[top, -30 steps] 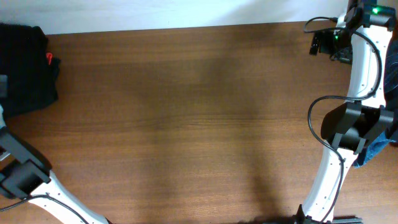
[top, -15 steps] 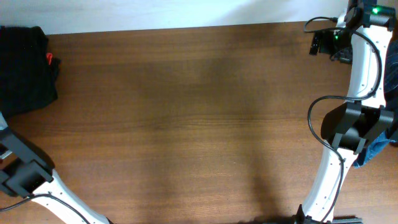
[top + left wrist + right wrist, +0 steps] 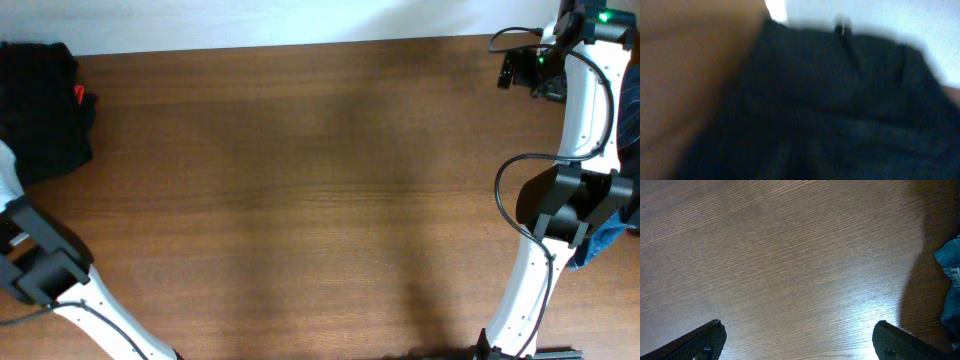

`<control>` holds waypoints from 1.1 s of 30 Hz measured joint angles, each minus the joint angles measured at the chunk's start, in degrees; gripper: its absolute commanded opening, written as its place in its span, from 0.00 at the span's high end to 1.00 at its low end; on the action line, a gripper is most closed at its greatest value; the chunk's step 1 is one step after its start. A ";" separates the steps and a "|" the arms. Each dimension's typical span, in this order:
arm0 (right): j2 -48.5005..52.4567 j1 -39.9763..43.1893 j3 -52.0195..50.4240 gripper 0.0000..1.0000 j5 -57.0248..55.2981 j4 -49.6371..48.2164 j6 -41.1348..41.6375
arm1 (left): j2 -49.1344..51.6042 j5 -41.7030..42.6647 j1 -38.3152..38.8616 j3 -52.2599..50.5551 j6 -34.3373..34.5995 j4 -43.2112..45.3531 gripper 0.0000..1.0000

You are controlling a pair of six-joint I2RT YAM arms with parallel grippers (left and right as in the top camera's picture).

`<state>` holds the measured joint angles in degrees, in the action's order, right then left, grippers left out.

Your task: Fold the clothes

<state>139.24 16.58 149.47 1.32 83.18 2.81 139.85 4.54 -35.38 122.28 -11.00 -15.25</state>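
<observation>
The table (image 3: 320,180) is open centrally; black clothes (image 3: 40,110) block its far-left corner, blue denim (image 3: 951,275) its right edge.

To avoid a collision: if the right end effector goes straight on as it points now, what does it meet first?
Most likely the bare table: only wood shows ahead of the open right end effector. The denim lies off to the side. Depth is unclear.

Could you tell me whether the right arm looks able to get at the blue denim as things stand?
Probably yes: the blue denim lies close beside the open right gripper, with only bare table between.
</observation>
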 measured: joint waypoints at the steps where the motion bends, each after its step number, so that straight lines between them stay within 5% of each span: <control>1: 0.00 0.00 0.00 0.01 0.02 -0.02 -0.02 | 1.70 0.13 0.22 0.00 0.35 -0.33 0.60; 7: 0.00 0.00 0.00 0.02 0.02 0.00 -0.02 | 6.49 0.15 0.96 0.74 1.03 0.85 0.58; 17: 0.00 0.00 0.00 0.01 0.02 -0.02 -0.02 | 0.31 0.90 3.91 4.42 4.90 -1.18 0.26; 21: 0.00 0.02 0.00 0.01 0.00 0.00 -0.02 | -8.68 1.66 7.43 6.03 8.61 -4.22 0.01; 28: 0.00 0.00 0.00 0.01 0.02 -0.02 -0.02 | -23.12 5.95 15.87 8.98 12.87 -15.15 0.01; 33: 0.00 0.00 0.00 0.01 0.02 -0.02 -0.02 | -24.11 8.96 23.19 9.16 13.77 -21.16 0.01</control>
<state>139.24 16.58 149.47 1.34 83.15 2.79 115.74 13.50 -12.19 131.44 2.76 -36.40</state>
